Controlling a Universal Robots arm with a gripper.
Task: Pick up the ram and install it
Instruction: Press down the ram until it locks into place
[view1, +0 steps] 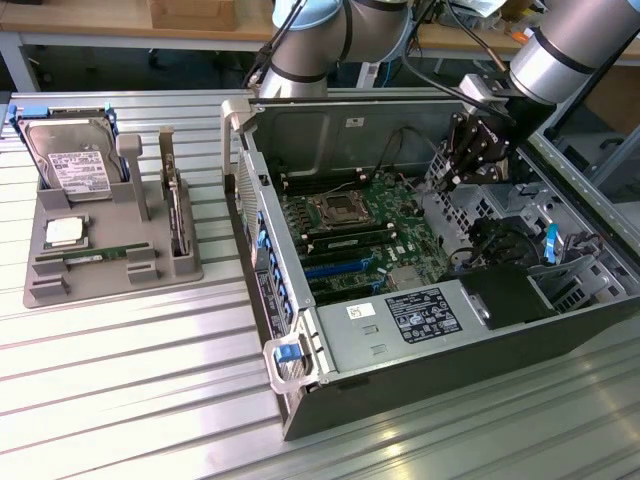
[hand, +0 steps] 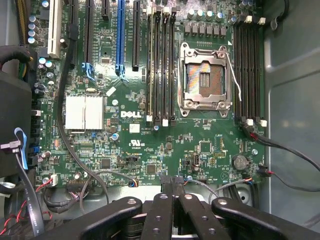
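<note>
The thin green ram stick (view1: 100, 256) lies flat in a slot of the grey moulded tray (view1: 110, 280), below a square silver CPU chip (view1: 64, 232) (a boxy silver hard drive (view1: 72, 165) stands behind); well apart, over the open black computer case (view1: 300, 400), the black gripper (view1: 468, 178) hangs above the green motherboard (hand: 150, 145), fingers (hand: 162, 215) pressed together, holding nothing.

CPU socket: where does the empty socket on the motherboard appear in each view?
Exterior view: the CPU socket lies near the middle of the picture, on the green motherboard.
Wrist view: the CPU socket lies between two banks of memory slots.
Shared landmark: the blue expansion slot.
</note>
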